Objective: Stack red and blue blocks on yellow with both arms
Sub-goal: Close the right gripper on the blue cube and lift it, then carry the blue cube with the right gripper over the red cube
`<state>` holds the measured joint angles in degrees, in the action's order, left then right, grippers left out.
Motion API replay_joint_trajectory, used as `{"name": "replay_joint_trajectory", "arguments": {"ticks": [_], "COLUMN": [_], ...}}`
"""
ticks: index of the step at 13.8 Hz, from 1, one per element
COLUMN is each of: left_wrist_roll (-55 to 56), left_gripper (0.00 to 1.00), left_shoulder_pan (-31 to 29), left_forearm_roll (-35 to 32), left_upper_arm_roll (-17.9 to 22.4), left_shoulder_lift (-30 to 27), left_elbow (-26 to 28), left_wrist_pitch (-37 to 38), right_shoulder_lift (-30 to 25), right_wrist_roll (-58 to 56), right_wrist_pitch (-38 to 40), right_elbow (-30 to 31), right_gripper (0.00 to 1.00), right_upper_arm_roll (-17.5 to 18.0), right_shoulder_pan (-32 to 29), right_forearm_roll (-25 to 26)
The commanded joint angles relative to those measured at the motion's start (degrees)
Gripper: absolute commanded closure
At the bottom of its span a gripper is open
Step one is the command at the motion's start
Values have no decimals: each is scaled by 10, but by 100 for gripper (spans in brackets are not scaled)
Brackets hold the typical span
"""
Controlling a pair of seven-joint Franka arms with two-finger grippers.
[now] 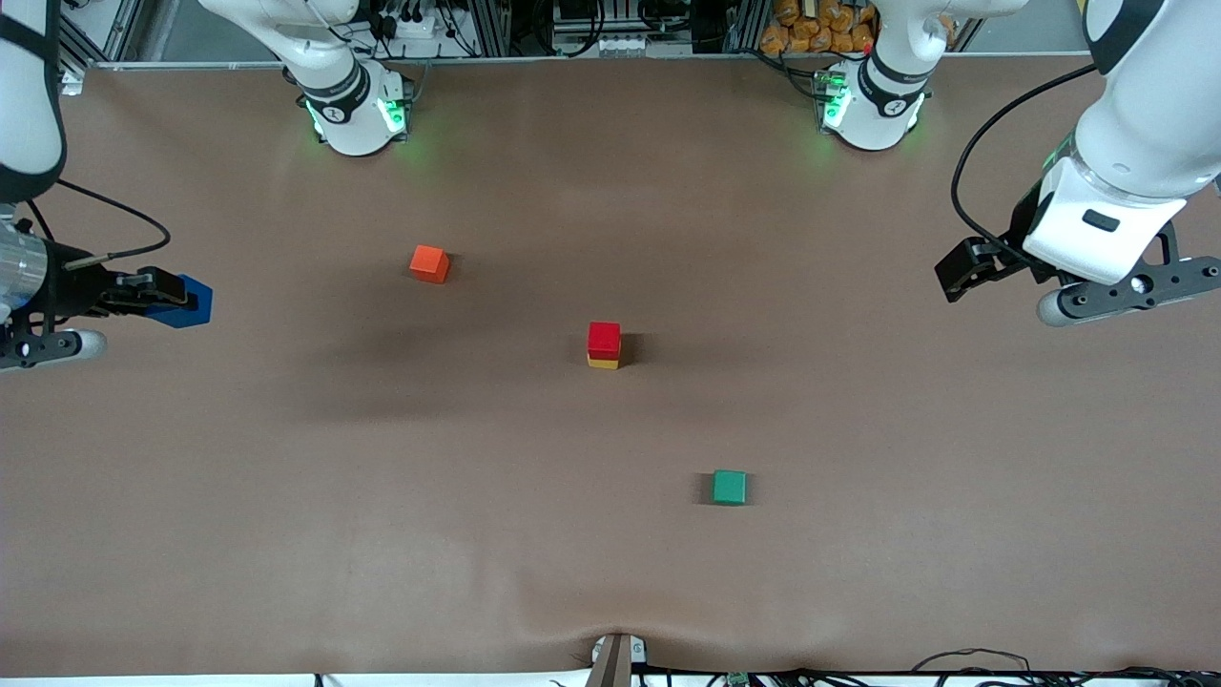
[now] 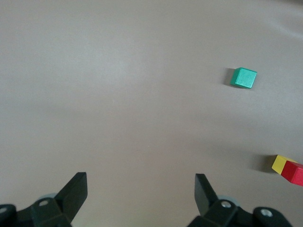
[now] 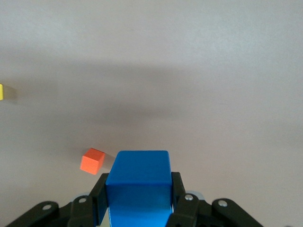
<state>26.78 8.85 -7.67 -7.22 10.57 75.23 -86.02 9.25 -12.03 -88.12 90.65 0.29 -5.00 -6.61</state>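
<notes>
The red block (image 1: 604,339) sits on the yellow cube (image 1: 603,363) in the middle of the table; both also show at the edge of the left wrist view, red block (image 2: 294,173) on yellow cube (image 2: 280,163). My right gripper (image 1: 187,301) is up over the right arm's end of the table, shut on the blue block (image 1: 183,303). In the right wrist view the blue block (image 3: 137,170) fills the space between the black fingers of the right gripper (image 3: 138,183). My left gripper (image 2: 140,182) hangs open and empty over bare table at the left arm's end.
An orange-red cube (image 1: 429,263) lies toward the right arm's end, farther from the front camera than the stack. A green cube (image 1: 730,487) lies nearer the camera than the stack. The brown table's edge (image 1: 610,658) runs along the front.
</notes>
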Motion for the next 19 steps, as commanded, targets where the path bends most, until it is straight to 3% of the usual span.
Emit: {"name": "replay_joint_trajectory", "arguments": {"ticks": [1,9,13,19], "left_wrist_roll": [-9,-42,-96,-99], "left_gripper": [0,0,0,0], "left_shoulder_pan": [-7,-30,-57,-63], "left_forearm_roll": [-3,-6,-7,-8], "left_upper_arm_roll": [-3,-2,-2,-2], "left_shoulder_lift": [-6,-5,-6,-5], "left_elbow": [7,4,4,4], "left_wrist_pitch": [-7,-12,-18,-20], "right_shoulder_lift": [3,30,80,164], "right_wrist_roll": [53,231,284,389], "right_wrist_pitch": [34,28,28,13], "right_elbow": [-49,-87,-144,-242], "right_gripper": [100,100,100,100], "right_upper_arm_roll": [-3,-3,-4,-3], "right_shoulder_pan": [32,154,190,251], "right_forearm_roll": [-5,-9,-45,-60]}}
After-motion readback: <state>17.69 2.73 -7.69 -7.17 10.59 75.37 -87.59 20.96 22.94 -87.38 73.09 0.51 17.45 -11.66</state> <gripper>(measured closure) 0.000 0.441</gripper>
